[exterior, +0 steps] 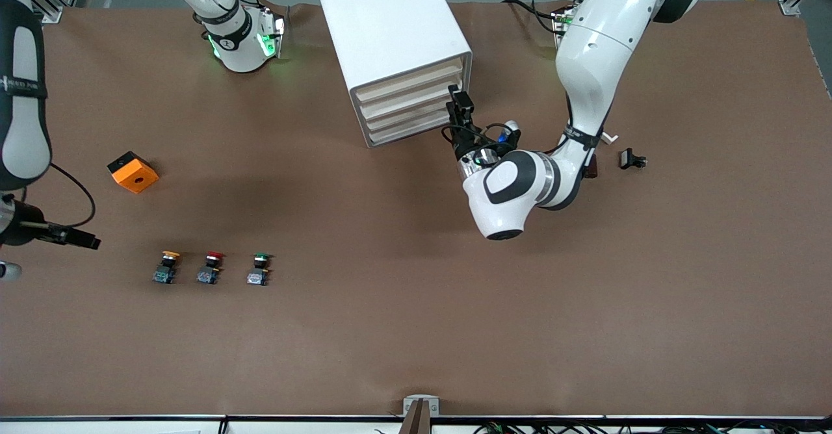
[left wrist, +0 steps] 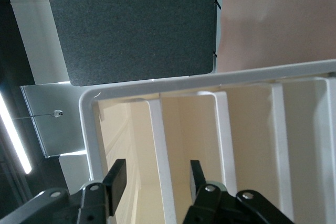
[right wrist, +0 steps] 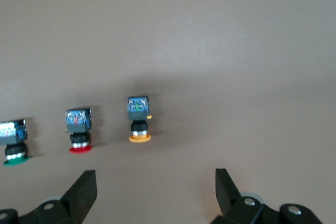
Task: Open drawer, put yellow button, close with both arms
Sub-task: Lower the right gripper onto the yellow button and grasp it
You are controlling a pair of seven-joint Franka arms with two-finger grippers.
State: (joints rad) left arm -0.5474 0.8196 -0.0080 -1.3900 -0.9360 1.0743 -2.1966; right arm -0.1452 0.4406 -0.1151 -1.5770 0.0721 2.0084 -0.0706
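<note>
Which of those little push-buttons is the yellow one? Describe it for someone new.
Start at the orange block toward the right arm's end of the table. Nearer the front camera stands a row of three small push-buttons. The yellow button is the end one closest to that block, beside the red-capped button, with the green-capped button last.

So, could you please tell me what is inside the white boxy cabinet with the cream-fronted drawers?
The white boxy cabinet holds four shut cream-fronted drawers; their contents are hidden. The left gripper straddles the edge of the uppermost drawer.
</note>
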